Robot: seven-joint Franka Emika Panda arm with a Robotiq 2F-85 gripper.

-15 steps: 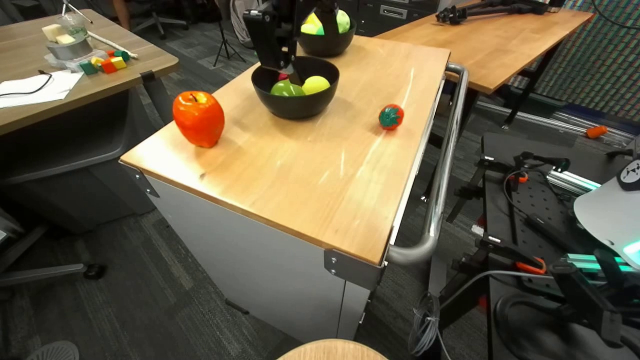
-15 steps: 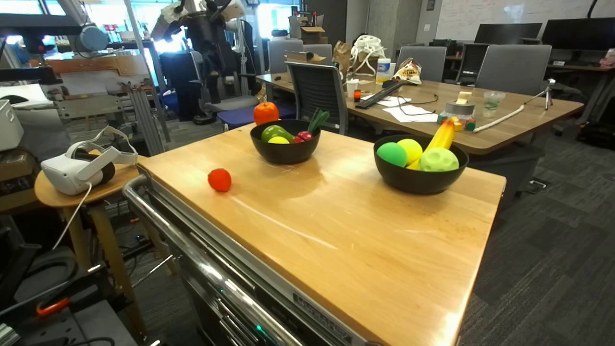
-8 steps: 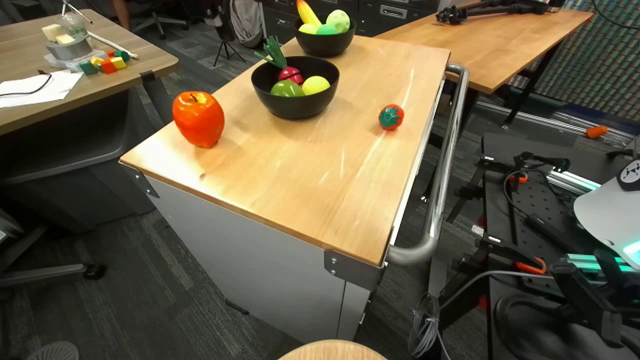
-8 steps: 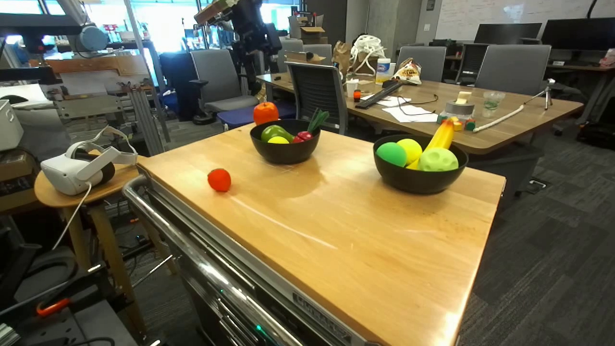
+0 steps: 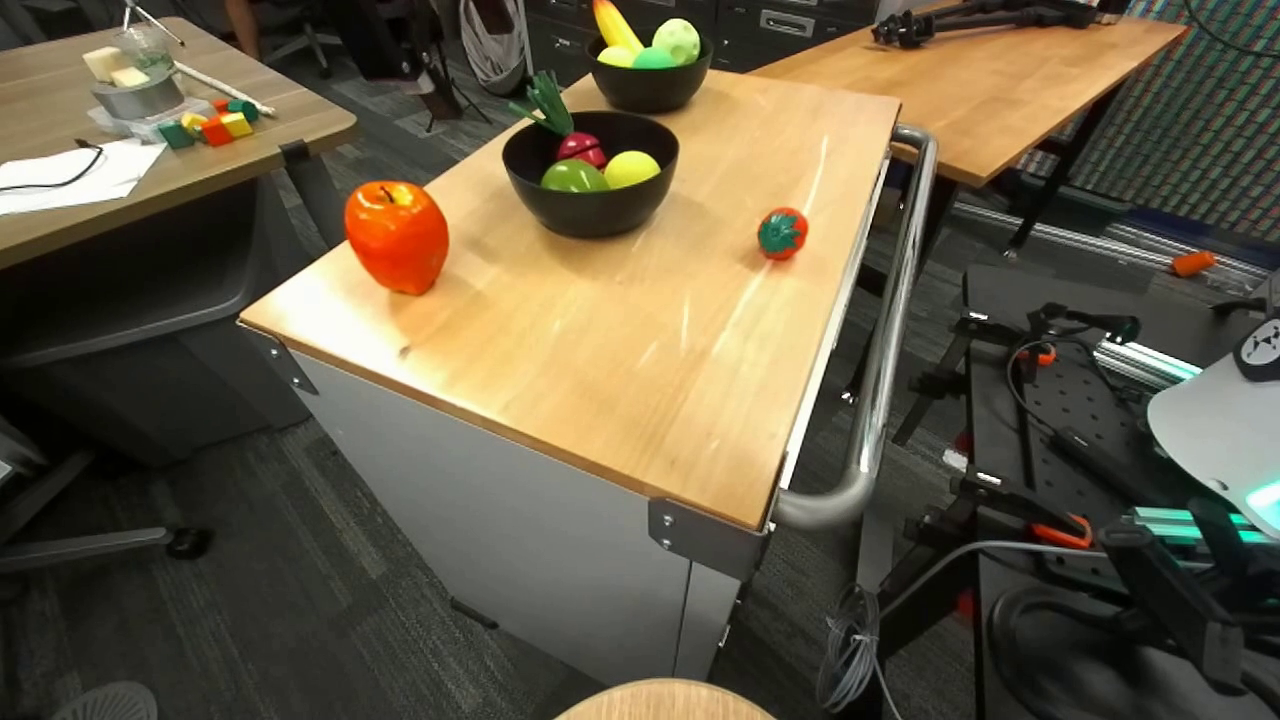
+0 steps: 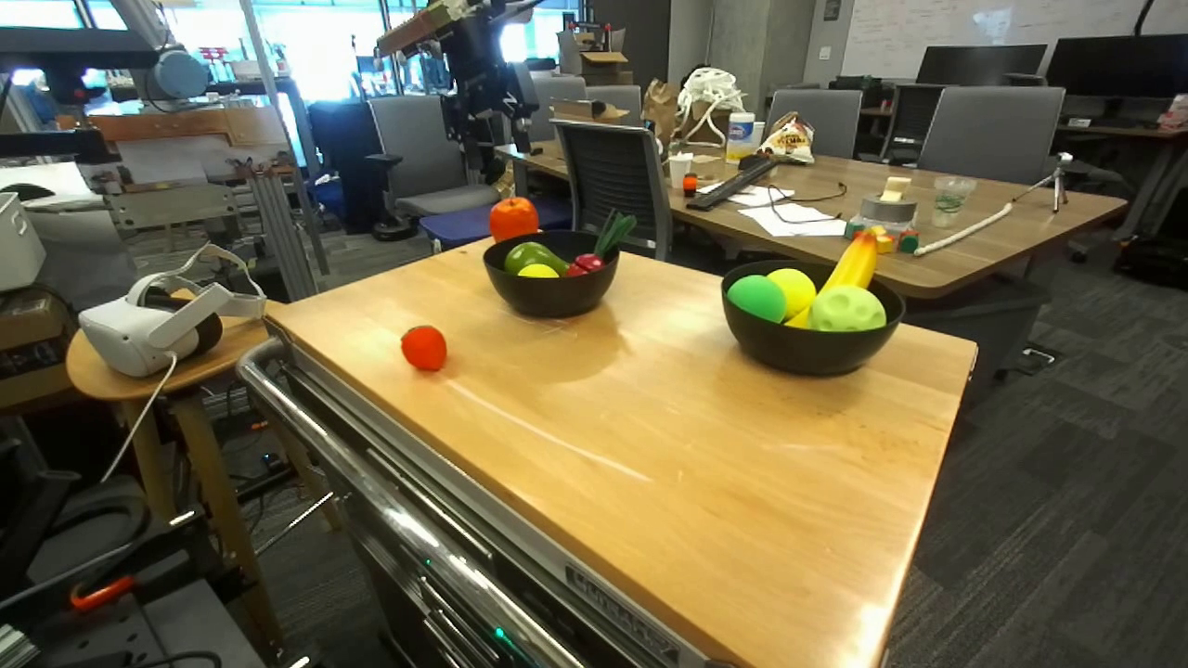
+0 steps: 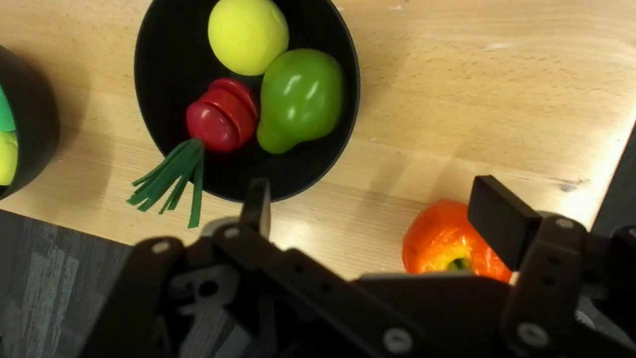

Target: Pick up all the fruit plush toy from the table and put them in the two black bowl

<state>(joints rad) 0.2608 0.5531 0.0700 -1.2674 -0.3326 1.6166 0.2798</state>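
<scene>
Gripper (image 7: 375, 204): in mid-air — jaws spread wide.
Pear bowl (image 5: 590, 217): pear (image 7: 303, 94), yellow ball (image 7: 248, 37), leafy red toy (image 7: 223, 117).
Banana bowl (image 6: 807, 354): banana (image 6: 855, 262), three round toys (image 6: 846, 309).
Apple (image 7: 432, 243): on table (image 5: 600, 370), near pear bowl.
Strawberry (image 5: 782, 234): on table — apart from both bowls.

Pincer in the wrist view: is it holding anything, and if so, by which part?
Nothing is held: the pincer stands open, and in an exterior view the red apple rests on the table, ungripped.

Orange-red apple (image 7: 444, 239), apparently yellow-tinged
</scene>
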